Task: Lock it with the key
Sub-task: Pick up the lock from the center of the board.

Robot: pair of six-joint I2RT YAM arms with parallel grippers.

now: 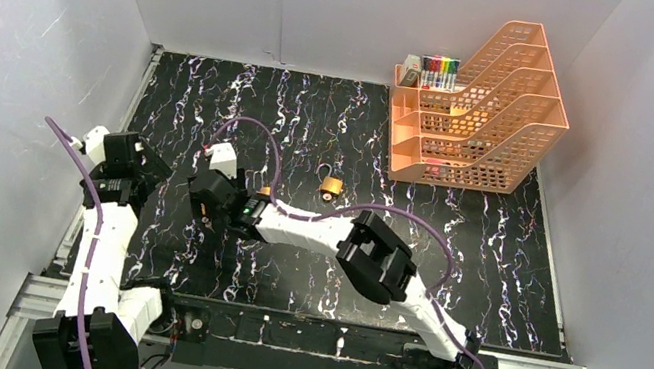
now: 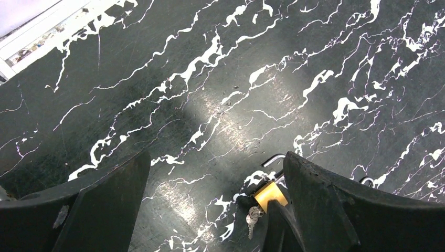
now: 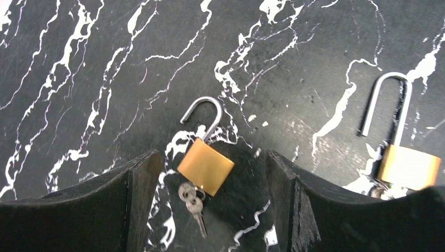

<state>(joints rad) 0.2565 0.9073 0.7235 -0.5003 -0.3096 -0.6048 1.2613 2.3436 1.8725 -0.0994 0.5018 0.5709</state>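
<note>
A brass padlock [image 3: 205, 167] lies flat on the black marble table with its steel shackle [image 3: 202, 113] swung open. Keys [image 3: 193, 200] hang from its lower end. My right gripper [image 3: 210, 173] is open, a finger on either side of this padlock and neither touching it. A second brass padlock [image 3: 409, 166], shackle also open, lies to the right and also shows in the top view [image 1: 333, 186]. My left gripper [image 2: 216, 163] is open over bare table. A brass padlock [image 2: 271, 194] with keys [image 2: 253, 216] peeks out beside its right finger [image 2: 320, 205].
An orange stacked file tray [image 1: 478, 110] stands at the back right, with coloured markers [image 1: 438, 70] in it. Grey walls close in the table on three sides. The right arm [image 1: 372, 253] reaches across the middle towards the left arm.
</note>
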